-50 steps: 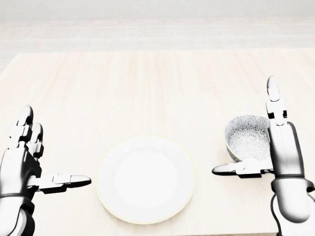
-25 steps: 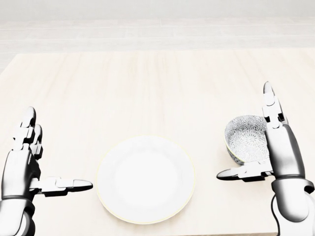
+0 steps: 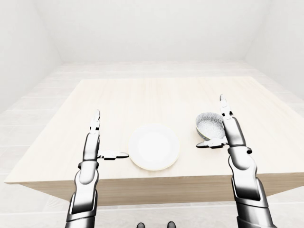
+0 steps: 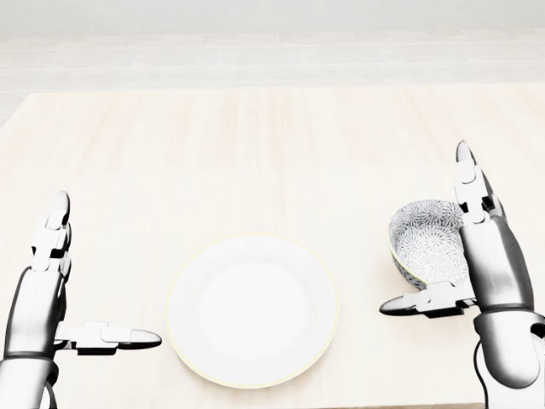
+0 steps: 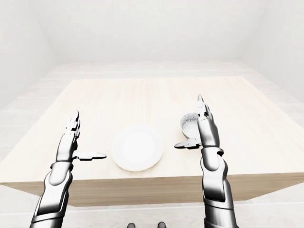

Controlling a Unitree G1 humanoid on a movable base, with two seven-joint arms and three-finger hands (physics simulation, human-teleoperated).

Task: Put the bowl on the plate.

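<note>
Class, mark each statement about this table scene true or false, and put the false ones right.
1. The bowl stands on the plate. False: it stands on the table, to the plate's right in the head view.
2. The right hand is open beside the bowl. True.
3. Nothing lies on the plate. True.
4. The left hand grips the plate's rim. False: it is open and apart from the plate, to its left.
5. The bowl is plain white inside. False: its inside bears a dark pattern.
</note>
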